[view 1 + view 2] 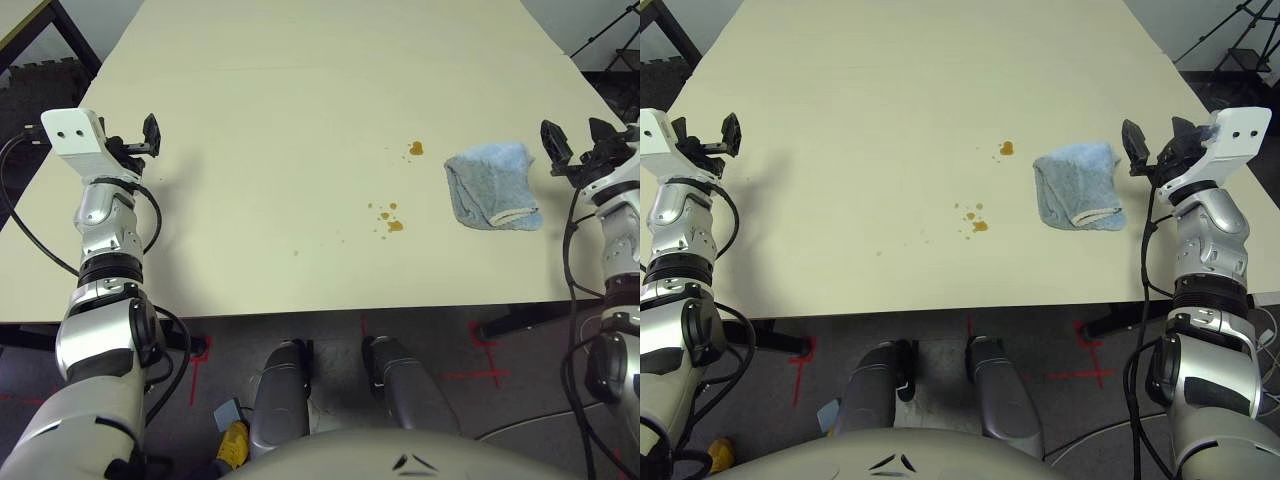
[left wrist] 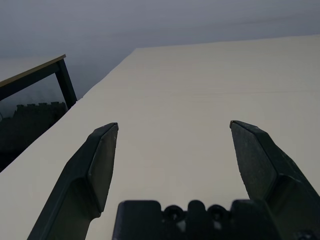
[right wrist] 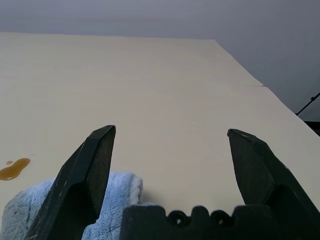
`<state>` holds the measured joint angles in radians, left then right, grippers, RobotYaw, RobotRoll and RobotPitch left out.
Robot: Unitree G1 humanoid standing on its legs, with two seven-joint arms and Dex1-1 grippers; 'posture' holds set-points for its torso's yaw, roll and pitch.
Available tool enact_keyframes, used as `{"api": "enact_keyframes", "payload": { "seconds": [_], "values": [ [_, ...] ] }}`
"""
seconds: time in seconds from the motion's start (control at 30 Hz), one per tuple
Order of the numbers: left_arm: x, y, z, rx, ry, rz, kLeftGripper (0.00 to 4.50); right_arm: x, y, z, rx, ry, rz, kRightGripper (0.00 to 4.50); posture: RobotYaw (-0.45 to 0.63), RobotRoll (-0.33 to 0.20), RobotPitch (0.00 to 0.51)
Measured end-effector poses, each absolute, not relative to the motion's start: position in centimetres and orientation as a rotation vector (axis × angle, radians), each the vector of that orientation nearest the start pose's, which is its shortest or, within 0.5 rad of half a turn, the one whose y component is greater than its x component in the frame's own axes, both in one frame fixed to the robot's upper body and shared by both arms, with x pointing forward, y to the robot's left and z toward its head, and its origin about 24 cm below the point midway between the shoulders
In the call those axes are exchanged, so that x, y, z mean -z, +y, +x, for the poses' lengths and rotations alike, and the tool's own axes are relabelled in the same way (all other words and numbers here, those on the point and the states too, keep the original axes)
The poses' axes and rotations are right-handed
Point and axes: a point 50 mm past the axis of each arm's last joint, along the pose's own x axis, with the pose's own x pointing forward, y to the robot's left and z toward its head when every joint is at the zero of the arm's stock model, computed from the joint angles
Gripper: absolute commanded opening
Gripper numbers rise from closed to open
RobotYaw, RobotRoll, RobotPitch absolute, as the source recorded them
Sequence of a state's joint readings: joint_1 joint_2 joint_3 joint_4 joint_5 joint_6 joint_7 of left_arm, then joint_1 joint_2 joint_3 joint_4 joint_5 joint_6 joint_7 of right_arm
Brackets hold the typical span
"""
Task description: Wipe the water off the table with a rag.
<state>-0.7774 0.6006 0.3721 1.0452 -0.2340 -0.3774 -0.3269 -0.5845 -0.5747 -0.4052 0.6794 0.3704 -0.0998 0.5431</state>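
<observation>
The light blue rag (image 1: 492, 185) lies crumpled on the cream table (image 1: 300, 80) at the right. The water shows as amber drops: one splotch (image 1: 416, 148) just left of the rag, and a cluster of small drops (image 1: 388, 218) nearer the front edge. My right gripper (image 1: 577, 148) hovers open just right of the rag, with nothing between its fingers. In the right wrist view the rag (image 3: 122, 187) lies low beside one finger, with a drop (image 3: 12, 169) beyond it. My left gripper (image 1: 140, 140) stands open over the table's left edge, holding nothing.
A seam (image 1: 250, 68) crosses the tabletop at the back. Another table with a dark frame (image 1: 25, 25) stands off the left corner. A tripod (image 1: 610, 40) rises behind the right edge. Red tape marks (image 1: 480, 375) show on the floor.
</observation>
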Motion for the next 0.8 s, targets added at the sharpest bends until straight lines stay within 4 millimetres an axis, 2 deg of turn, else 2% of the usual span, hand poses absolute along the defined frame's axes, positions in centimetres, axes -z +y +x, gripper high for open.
{"api": "enact_keyframes", "payload": {
  "seconds": [0.3,0.5,0.63,0.8],
  "values": [
    [-15.7,33.5,34.7,-0.153,-0.276,0.096,4.5,-15.0,-32.8,32.8,-0.048,-0.232,0.006,4.45,-0.11,0.0,0.178],
    [-16.3,32.5,35.4,-0.045,-0.283,0.094,4.5,-15.3,-32.7,32.8,-0.041,-0.24,0.003,4.45,-0.13,0.0,0.173],
    [-16.0,30.7,35.9,0.123,-0.269,0.065,4.5,-15.1,-32.8,32.7,-0.03,-0.235,0.007,4.45,-0.14,0.0,0.171],
    [-15.7,27.2,35.7,0.473,-0.25,0.058,4.5,-14.9,-32.8,32.7,-0.016,-0.216,0.017,4.45,-0.15,0.0,0.172]
  ]
}}
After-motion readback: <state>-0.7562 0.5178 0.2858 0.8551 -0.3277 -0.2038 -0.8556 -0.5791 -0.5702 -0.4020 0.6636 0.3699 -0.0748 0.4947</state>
